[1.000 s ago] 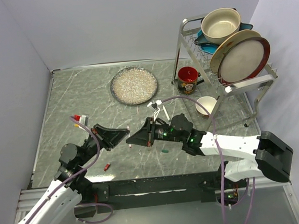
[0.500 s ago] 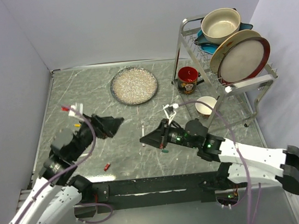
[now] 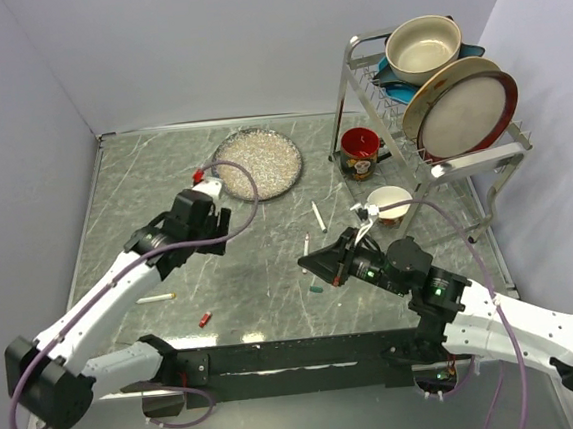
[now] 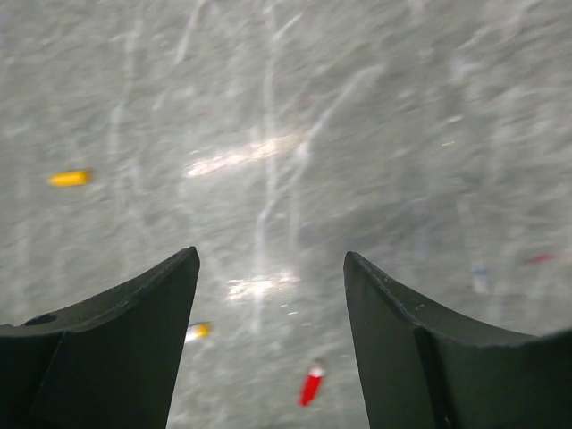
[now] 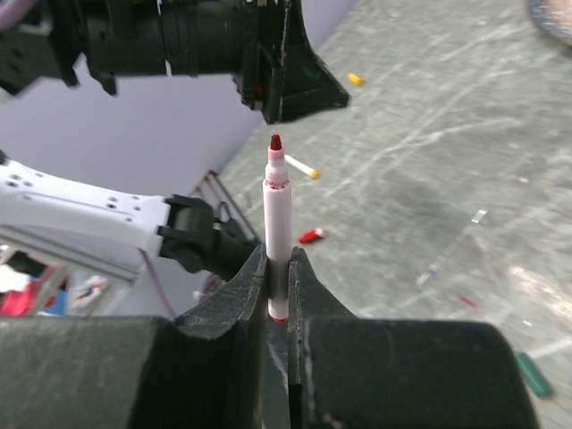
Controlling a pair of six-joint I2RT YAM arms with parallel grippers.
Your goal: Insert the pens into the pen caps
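Three pens and three caps are counted. Farthest left, one white pen with a yellow tip [image 3: 156,298] is seen lying flat on the tabletop [image 3: 163,175]. One red cap [image 3: 205,319] lies to its right, nearer the front edge. The left hand [image 4: 271,259] is held above the tabletop with its fingers spread and nothing between them. One yellow cap [image 4: 70,178] is shown, blurred, in its wrist view. One speckled round plate [image 3: 224,170] is set toward the back.

Near the middle, the right hand [image 5: 280,257] is clenched on the second pen [image 5: 276,210], which is red-tipped and gripped near its lower end. One dark green cap [image 3: 316,288] lies just beside that hand, and the third pen [image 3: 318,217] lies on the tabletop behind it.

To the right are found one red mug [image 3: 361,153], one small white bowl [image 3: 396,202] and one wire rack [image 3: 463,166], which holds a deep bowl [image 3: 422,47] and plates [image 3: 463,109].

The tabletop is grey-green with pale marbled veins. It is closed in at the back and both sides by plain pale walls [image 3: 251,37].
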